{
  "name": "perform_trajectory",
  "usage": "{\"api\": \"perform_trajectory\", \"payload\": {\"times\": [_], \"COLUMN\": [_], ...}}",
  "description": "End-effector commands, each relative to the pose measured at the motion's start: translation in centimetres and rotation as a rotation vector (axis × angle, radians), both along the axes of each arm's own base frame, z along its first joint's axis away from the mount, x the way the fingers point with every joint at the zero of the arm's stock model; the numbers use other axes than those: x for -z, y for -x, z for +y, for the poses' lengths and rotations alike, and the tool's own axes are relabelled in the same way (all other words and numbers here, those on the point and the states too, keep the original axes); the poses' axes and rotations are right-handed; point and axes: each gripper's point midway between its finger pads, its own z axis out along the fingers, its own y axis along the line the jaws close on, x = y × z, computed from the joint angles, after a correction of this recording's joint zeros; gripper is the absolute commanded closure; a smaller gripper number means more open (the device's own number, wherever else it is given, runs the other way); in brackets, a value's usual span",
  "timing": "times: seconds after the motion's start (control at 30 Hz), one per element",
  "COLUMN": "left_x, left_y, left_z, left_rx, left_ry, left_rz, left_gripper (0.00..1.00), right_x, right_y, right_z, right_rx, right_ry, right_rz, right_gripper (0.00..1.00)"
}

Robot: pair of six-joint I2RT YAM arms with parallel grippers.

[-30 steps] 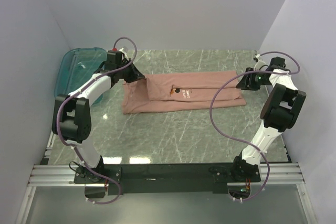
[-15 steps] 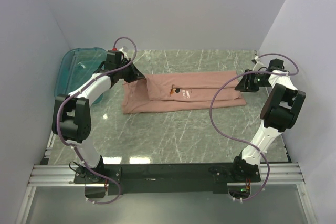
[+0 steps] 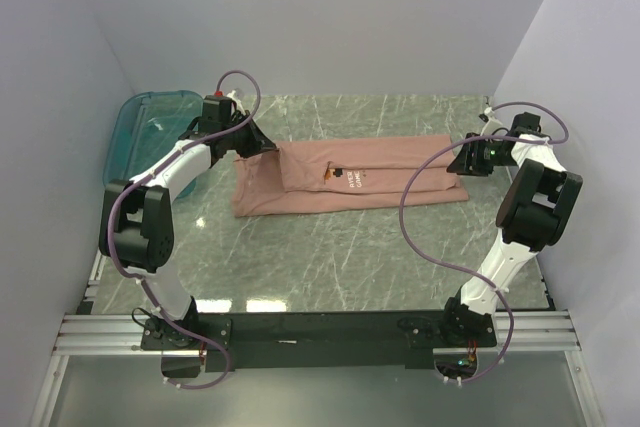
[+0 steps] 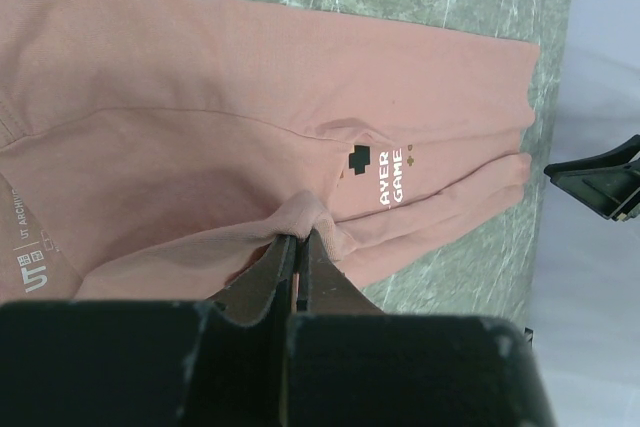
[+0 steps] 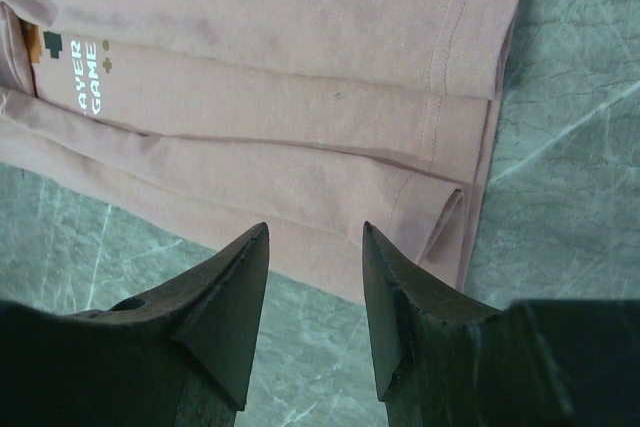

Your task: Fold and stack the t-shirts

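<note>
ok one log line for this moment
left gripper: shut on t-shirt fold | right gripper: open over t-shirt end | t-shirt: folded lengthwise

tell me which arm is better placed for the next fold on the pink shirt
Left. The left tool is shut on a pinch of the t-shirt, so it could likely pull the fold. The right tool is open over the hem, gripping nothing.

Green marbled table under folded pink t-shirt and teal bin.
</note>
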Motion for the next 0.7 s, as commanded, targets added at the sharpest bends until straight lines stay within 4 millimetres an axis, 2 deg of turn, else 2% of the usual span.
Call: {"api": "perform_trajectory", "payload": {"times": [0.0, 0.67], "left_x": [-1.66, -1.54], "left_y": [-0.92, -0.74], "left_z": [-0.24, -0.19], "left_rx": [0.02, 0.023], "left_ry": [0.013, 0.009], "left_rz": [-0.07, -0.069], "left_gripper": [1.0, 0.99], "right_x": [-2.37, -2.37], "right_y": [0.17, 0.28], "right_z": [0.15, 0.17], "right_rx": [-0.016, -0.018], "right_ry": [0.014, 0.012], "right_rz": [-0.064, -0.065], "right_gripper": [0.5, 0.5]}}
